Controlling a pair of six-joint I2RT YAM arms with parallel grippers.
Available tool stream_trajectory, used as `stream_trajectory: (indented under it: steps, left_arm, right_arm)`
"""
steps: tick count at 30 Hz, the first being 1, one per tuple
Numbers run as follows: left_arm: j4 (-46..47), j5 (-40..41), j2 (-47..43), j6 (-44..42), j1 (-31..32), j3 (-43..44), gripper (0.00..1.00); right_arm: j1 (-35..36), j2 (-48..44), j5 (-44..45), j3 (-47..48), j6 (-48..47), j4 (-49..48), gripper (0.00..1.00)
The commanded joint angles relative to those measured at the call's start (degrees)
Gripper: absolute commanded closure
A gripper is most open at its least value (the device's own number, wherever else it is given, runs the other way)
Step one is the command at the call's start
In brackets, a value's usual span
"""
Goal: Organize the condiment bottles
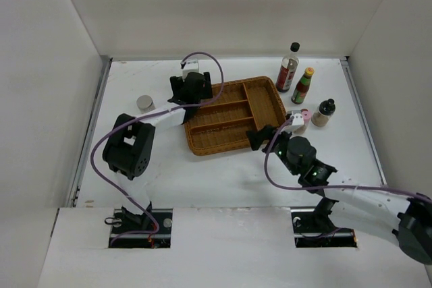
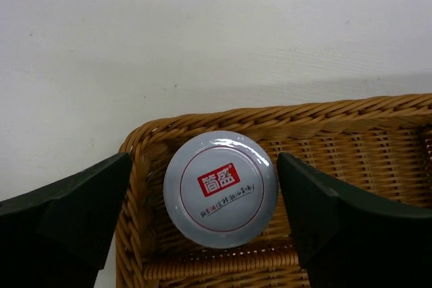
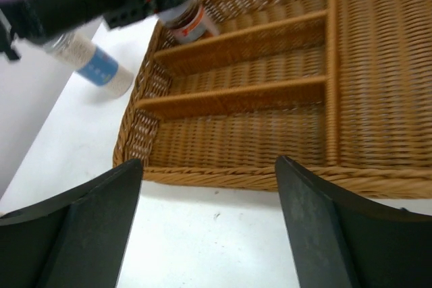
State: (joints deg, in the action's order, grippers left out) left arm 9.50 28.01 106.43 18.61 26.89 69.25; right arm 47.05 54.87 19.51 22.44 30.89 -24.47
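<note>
Standing in the far left corner of the tray (image 2: 202, 118), the shaker (image 2: 221, 189) is upright as far as I can judge: its long axis runs vertical, and its pale cap with the red mark points straight up at my left wrist camera. My left gripper (image 2: 202, 161) hangs over it, spread wide, with a finger on each side of the cap and a gap showing on both, so nothing is gripped. That is where I see the trouble. If I swing the arm sideways rather than lift straight up, a finger could catch the cap and tip the shaker over the divider, or hook the wicker rim and drag the whole tray. The outer finger sits over the tray's wall, which makes a snag likelier. My right gripper (image 3: 208, 163) is likewise spread and empty, high above the tray's near edge. The jar (image 1: 144, 103) stands on the table to the left of the tray.
</note>
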Motion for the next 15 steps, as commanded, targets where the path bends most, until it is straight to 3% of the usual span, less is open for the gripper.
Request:
stream_trajectory:
  steps: [1, 2, 5, 7, 9, 12, 15]
  left_arm:
    - [6.04, 1.87, -8.94, 0.29, 1.27, -2.88, 0.0]
    - [7.63, 2.66, -11.14, 0.11, 1.79, -4.38, 0.0]
    - [11.59, 3.1, -18.61, 0.11, 3.38, -8.6, 0.0]
    - [13.08, 3.28, -23.35, 0.46, 4.6, -11.41, 0.0]
    - [14.23, 3.45, -27.66, 0.81, 6.19, -14.66, 0.0]
    - [15.37, 4.42, -33.38, 2.56, 9.0, -21.07, 0.0]
    - [15.9, 5.65, -38.83, 5.9, 10.59, -28.71, 0.0]
  right_arm:
    - [-1.91, -5.37, 4.74, 4.36, -0.92, 8.35, 0.22]
    - [-2.96, -7.04, 6.23, 5.5, -1.62, 11.43, 0.29]
    - [-8.4, -10.13, 10.37, 10.07, -2.07, 20.31, 0.66]
    - [-12.36, -9.18, 11.16, 13.32, -2.07, 24.98, 0.7]
    - [-17.1, -6.2, 11.52, 16.14, -2.42, 29.02, 0.61]
    - [-22.82, -2.06, 13.53, 17.38, -2.24, 31.41, 0.21]
    - [-26.51, 3.29, 13.98, 18.6, -3.55, 32.38, 0.07]
